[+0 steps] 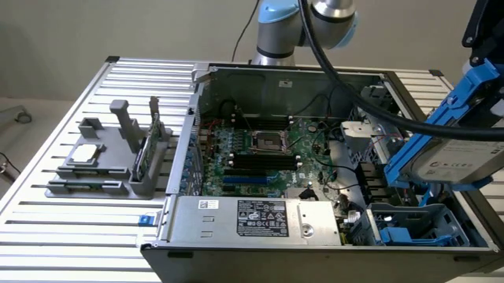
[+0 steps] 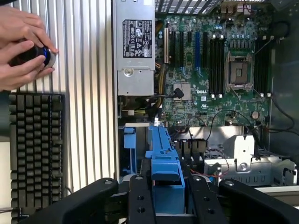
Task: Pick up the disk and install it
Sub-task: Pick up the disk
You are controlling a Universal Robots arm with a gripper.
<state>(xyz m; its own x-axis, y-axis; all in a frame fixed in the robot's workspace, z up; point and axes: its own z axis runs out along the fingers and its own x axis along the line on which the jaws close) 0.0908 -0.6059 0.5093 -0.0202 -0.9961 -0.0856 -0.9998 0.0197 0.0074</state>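
now hand (image 2: pixel 170 198) clamped on disk (image 1: pixel 459 158), held tilted above open computer case (image 1: pixel 268 82)

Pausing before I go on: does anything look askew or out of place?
The disk, clamped in the gripper, hangs tilted above the blue drive bay, not in it. A person's hands rest on a round controller beside the case. Nothing looks damaged.

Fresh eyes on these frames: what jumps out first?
The disk in its blue carrier, clamped in the gripper, hangs over the open computer case at the exterior view's right, above the blue drive cage. The green motherboard lies across the case floor. In the wrist view, a person's hands grip a round controller near a keyboard.
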